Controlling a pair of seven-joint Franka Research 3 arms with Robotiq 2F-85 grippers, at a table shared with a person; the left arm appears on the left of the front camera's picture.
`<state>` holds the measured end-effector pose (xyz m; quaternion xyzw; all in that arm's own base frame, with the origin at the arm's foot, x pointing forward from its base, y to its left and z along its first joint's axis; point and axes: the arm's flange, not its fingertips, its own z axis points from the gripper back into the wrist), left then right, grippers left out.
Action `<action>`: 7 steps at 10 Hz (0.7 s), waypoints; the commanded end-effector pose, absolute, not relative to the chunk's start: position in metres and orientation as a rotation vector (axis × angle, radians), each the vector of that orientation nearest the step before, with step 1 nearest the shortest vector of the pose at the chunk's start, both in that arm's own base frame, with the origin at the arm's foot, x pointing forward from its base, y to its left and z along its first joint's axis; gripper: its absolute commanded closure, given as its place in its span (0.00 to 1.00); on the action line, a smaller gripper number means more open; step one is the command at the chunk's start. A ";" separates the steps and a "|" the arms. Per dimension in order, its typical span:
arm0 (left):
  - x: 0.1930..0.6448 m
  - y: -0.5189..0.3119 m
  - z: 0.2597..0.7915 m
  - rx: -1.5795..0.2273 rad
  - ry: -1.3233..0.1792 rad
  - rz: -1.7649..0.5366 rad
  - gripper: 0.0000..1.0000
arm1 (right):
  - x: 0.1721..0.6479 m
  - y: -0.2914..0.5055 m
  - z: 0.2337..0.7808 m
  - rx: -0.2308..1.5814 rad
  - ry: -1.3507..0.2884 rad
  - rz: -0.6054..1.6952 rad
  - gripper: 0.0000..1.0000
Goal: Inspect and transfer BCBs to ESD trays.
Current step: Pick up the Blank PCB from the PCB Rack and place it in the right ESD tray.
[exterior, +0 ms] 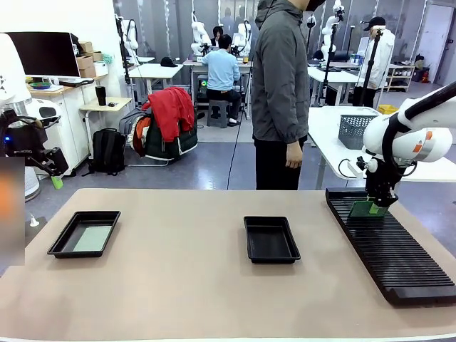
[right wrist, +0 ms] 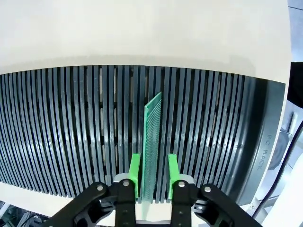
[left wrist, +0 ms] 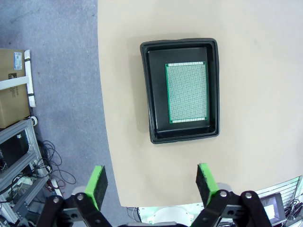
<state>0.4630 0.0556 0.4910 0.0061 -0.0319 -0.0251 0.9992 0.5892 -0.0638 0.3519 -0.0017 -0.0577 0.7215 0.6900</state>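
— Right side first?
— Your right claw (right wrist: pixel 154 171) sits at the bottom centre of its wrist frame. Its green pads are drawn close on either side of a thin green perforated board (right wrist: pixel 152 137). The board stands on edge in a slot of the long black ribbed rack (right wrist: pixel 71 132). You can't tell whether the pads actually press it. In the front frame the same claw is at middle right, tips at the rack's far end.

— Left side?
— Your left claw (left wrist: pixel 151 182) is at the bottom of its wrist frame, pads spread wide with nothing between them. Higher in the frame is a shallow black plastic tray (left wrist: pixel 147 94) on the tan bench (left wrist: pixel 255 142). A second green perforated board (left wrist: pixel 186 92) lies flat on its floor, nearer the right wall.

— Other tray?
— A matching black tray (exterior: pixel 249 242) sits at the centre of the front frame, well apart from the first at lower left. A person in a grey jacket (exterior: pixel 281 85) stands at the bench's far edge, top centre.
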 end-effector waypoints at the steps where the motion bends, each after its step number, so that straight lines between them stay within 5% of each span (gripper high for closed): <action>1: 0.463 0.056 0.489 0.013 -0.067 -0.049 0.00 | 0.593 -0.063 0.354 0.004 -0.098 1.603 0.78; 4: 0.463 0.056 0.489 0.013 -0.067 -0.049 0.00 | 0.595 -0.062 0.353 0.011 -0.083 1.608 0.94; 7: 0.463 0.056 0.489 0.013 -0.067 -0.049 0.00 | 0.596 -0.062 0.353 0.014 -0.076 1.609 1.00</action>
